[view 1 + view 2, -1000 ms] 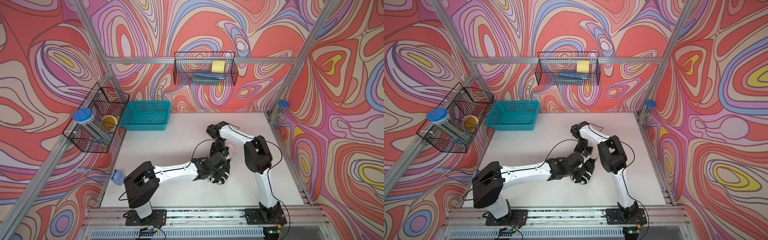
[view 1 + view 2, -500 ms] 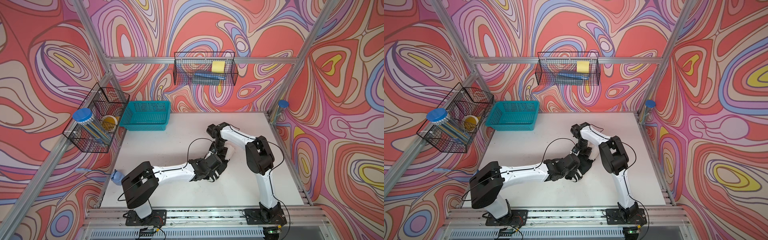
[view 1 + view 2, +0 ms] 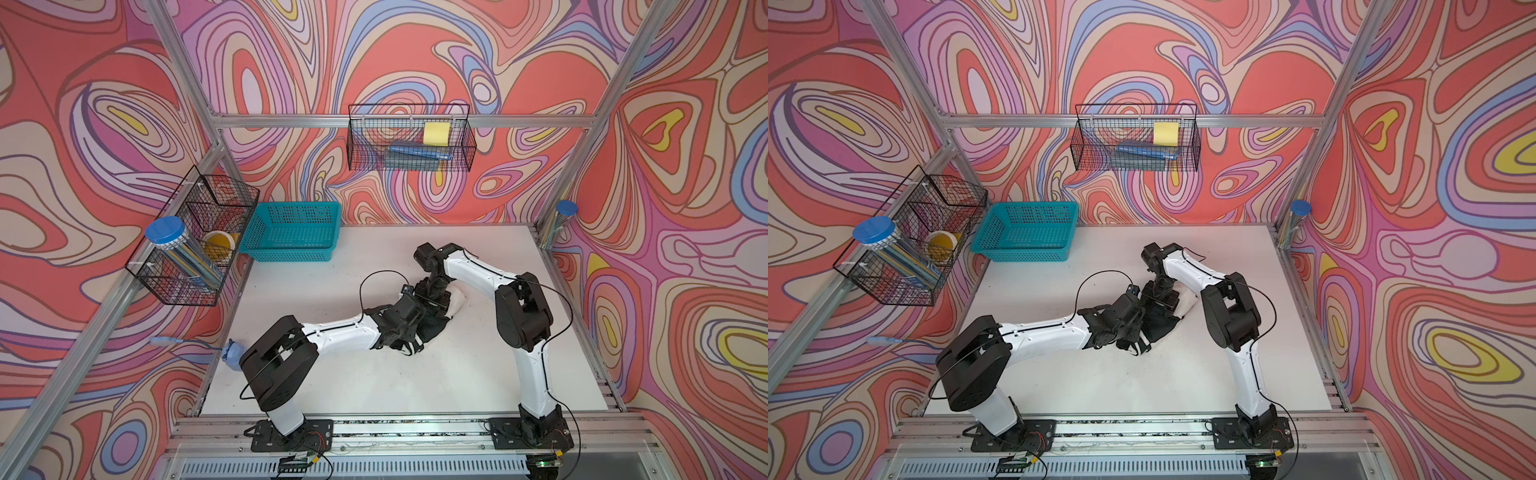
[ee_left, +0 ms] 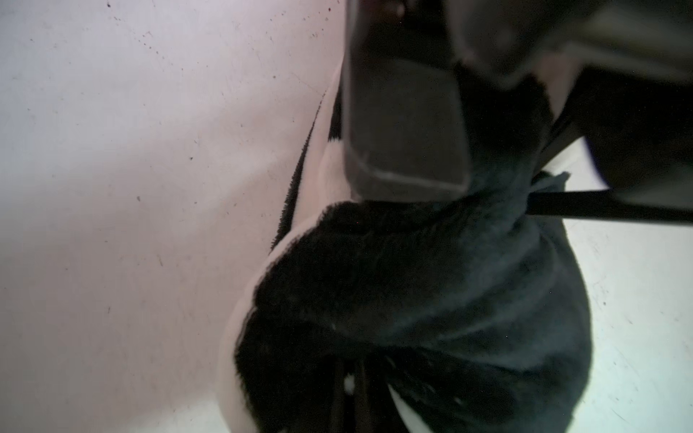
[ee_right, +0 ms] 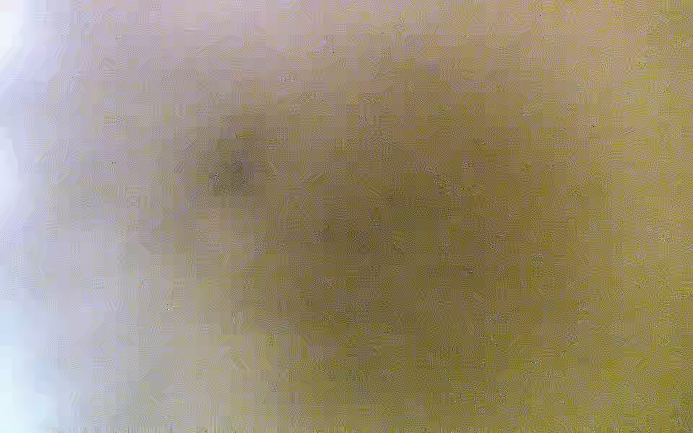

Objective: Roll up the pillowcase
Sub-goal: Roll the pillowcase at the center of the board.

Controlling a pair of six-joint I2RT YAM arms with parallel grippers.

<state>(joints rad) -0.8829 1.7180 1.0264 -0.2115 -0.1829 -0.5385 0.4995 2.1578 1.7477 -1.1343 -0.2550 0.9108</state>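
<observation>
The pillowcase [image 3: 434, 330] [image 3: 1160, 328] lies bunched in a small black and white heap at the table's middle, mostly under both grippers. My left gripper [image 3: 417, 328] [image 3: 1140, 326] reaches in from the left, low on the heap. In the left wrist view its jaws [image 4: 354, 393] stand close together with black plush [image 4: 431, 285] pinched between them. My right gripper [image 3: 435, 301] [image 3: 1160, 300] points down onto the heap's far end, beside a white fold [image 3: 457, 300]. One of its fingers [image 4: 405, 131] presses beside the cloth. The right wrist view is a yellowish blur.
A teal basket [image 3: 293, 232] [image 3: 1027, 230] stands at the table's back left corner. Wire baskets hang on the left wall [image 3: 195, 245] and the back wall [image 3: 411, 143]. A blue object [image 3: 232, 353] sits at the table's left edge.
My left gripper has shifted left and slightly back, and the cloth heap has drawn in with it. The right arm stays over the heap's far end.
</observation>
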